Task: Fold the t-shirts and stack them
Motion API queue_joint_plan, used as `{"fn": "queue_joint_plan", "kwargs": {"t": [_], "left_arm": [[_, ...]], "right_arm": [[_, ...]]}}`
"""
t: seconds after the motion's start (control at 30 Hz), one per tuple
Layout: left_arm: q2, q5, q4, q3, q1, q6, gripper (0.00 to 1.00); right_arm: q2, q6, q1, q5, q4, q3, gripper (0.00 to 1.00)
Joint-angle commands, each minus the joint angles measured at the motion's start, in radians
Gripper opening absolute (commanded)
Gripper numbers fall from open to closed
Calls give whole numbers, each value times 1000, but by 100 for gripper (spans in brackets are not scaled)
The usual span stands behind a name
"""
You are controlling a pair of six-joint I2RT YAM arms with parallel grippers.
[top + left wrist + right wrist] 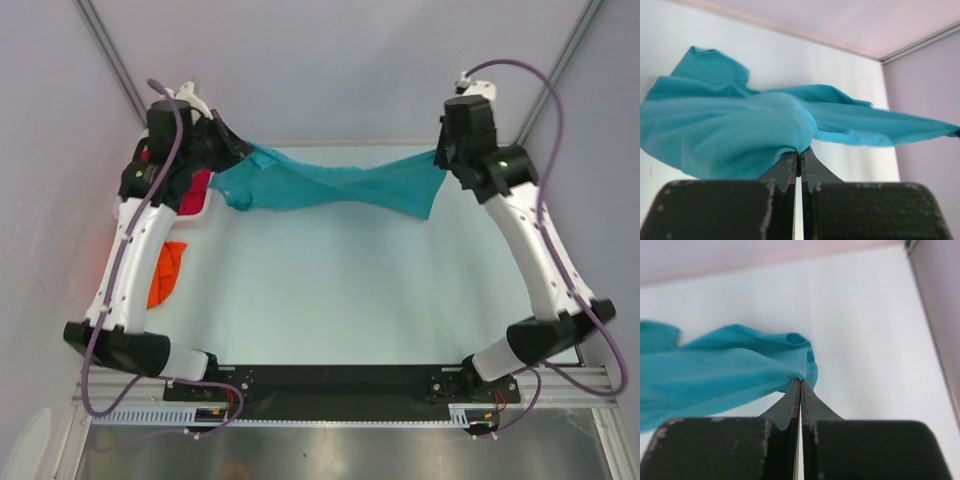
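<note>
As claws (pixel 799 154) (pixel 800 384) pinch, teal t-shirt (pixel 330 185) stretched (twisted)

Pale tabletop (pixel 330 300), evenly lit. Lilac walls (pixel 330 60) enclose it from 9 through 3 o'clock; metal struts (pixel 105 40) at 11 and 1 o'clock.

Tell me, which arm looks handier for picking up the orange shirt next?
Probably the left arm: the orange t-shirt lies beside it at the table's left edge, the right gripper far across. Both grippers currently pinch the teal t-shirt.

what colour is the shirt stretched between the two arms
Teal-blue t-shirt; top external view shows it best.
</note>
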Motion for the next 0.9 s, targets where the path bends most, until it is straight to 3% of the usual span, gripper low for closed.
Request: {"fn": "queue_joint_plan", "kwargs": {"t": [0.0, 0.13, 0.33, 0.53, 0.7, 0.8, 0.87], "left_arm": [[-161, 61, -137, 58, 9, -11, 0], [-348, 84, -174, 19, 9, -61, 0], [-413, 77, -234, 51, 10, -63, 0], [-215, 55, -214, 171, 13, 0, 0], [105, 106, -171, 306, 53, 43, 0], [288, 135, -192, 522, 87, 54, 0], [507, 167, -221, 782, 117, 43, 0]], "right_arm": [[-155, -12, 53, 112, -198, 141, 0], [-270, 37, 146, 164, -283, 210, 0], [-297, 60, 162, 173, -321, 251, 0], [-179, 22, 140, 157, -204, 208, 0], [3, -21, -24, 28, -98, 266, 0], [152, -56, -96, 9, -55, 352, 0], [253, -70, -133, -6, -60, 510, 0]]}}
